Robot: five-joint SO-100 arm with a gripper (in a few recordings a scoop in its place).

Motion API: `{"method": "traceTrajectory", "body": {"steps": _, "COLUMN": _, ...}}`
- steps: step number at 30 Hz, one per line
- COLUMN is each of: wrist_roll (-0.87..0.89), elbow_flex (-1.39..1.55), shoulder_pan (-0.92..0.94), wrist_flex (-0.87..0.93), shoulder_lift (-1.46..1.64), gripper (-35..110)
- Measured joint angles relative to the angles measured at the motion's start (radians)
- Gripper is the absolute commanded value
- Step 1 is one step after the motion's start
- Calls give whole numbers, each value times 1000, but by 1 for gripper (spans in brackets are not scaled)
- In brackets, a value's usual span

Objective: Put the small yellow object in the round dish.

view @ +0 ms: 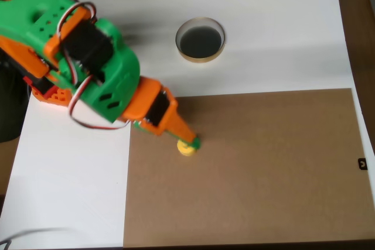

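Fingertips of the tool (pixel 188 142) sit right over the small yellow object (pixel 187 149) in your overhead view, so only part of the yellow piece peeks out beneath them on the brown board (pixel 263 168). You cannot tell whether the tool is clenched on it, merely touching it or not touching it at all, since the orange and green arm (pixel 99 74) hides the jaws. The round dish (pixel 200 40) stands well apart on the white bench (pixel 70 191).
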Motion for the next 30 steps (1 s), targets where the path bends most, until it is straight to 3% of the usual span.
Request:
{"method": "traceTrajectory", "body": {"steps": 10, "wrist_roll": 17, "elbow_flex": 38, "shoulder_pan": -106, "wrist_flex": -63, "shoulder_lift": -63, "gripper": 27}}
{"method": "traceTrajectory", "body": {"steps": 30, "wrist_roll": -9, "elbow_flex": 80, "shoulder_pan": -72, "wrist_flex": -218, "shoulder_lift": -207, "gripper": 25}}
